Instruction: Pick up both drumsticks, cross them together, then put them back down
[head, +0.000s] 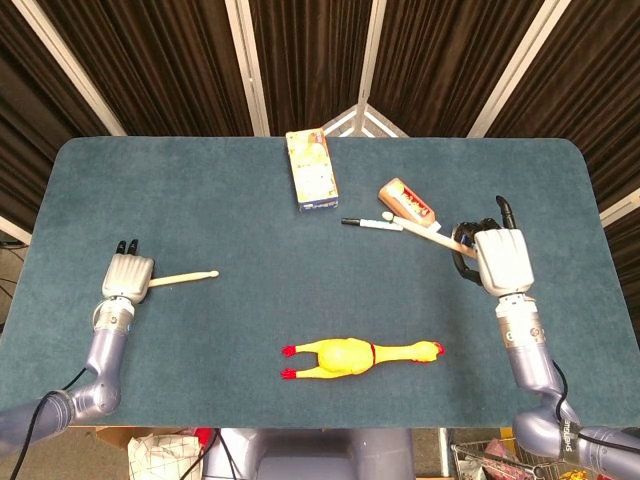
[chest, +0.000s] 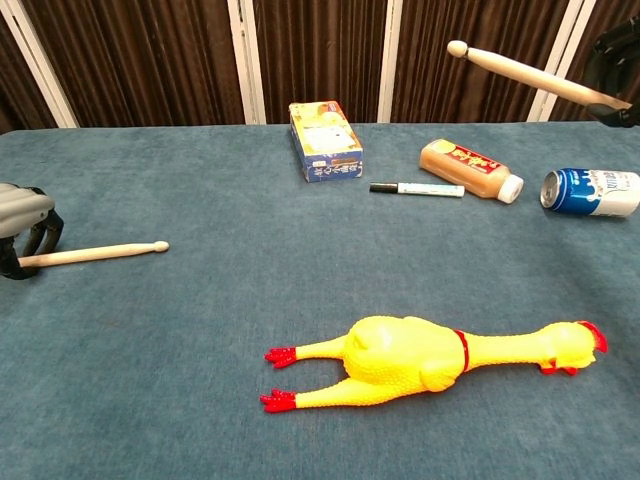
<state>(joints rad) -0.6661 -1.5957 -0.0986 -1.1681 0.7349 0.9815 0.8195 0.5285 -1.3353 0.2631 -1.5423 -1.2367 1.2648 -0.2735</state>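
One wooden drumstick (head: 184, 278) (chest: 95, 253) lies low over the left side of the table, tip pointing right. My left hand (head: 127, 278) (chest: 24, 226) curls around its butt end. The other drumstick (head: 415, 225) (chest: 530, 75) is up in the air on the right, tip pointing left and upward. My right hand (head: 501, 260) (chest: 615, 55) grips its butt end, high above the table at the chest view's right edge.
A yellow rubber chicken (head: 355, 355) (chest: 420, 358) lies near the front centre. At the back are a small box (head: 311, 168) (chest: 325, 140), a marker (chest: 417, 188), an orange bottle (head: 407, 201) (chest: 470, 168) and a blue can (chest: 592, 192) on its side.
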